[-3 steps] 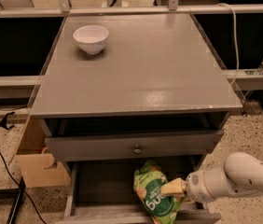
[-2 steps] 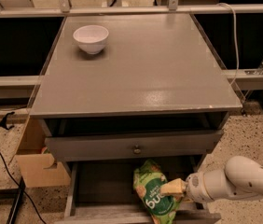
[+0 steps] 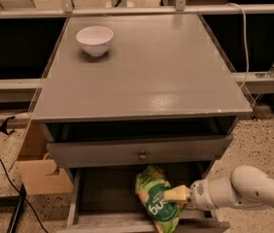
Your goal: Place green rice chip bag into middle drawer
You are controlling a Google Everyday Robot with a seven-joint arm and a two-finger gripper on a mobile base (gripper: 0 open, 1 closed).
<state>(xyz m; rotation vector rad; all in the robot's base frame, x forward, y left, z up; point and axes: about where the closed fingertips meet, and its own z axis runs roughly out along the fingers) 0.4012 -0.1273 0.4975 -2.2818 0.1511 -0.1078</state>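
A: Where is the gripper (image 3: 172,194)?
B: It is clamped on the green rice chip bag (image 3: 154,204) from the bag's right, in the open drawer (image 3: 103,193).
A: And the bag's axis?
B: It runs back to front, with the lower end at the drawer's front edge.

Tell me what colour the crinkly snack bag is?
Crumpled foil snack bag: light and dark green, white lettering, camera view. The gripper is at its right side.
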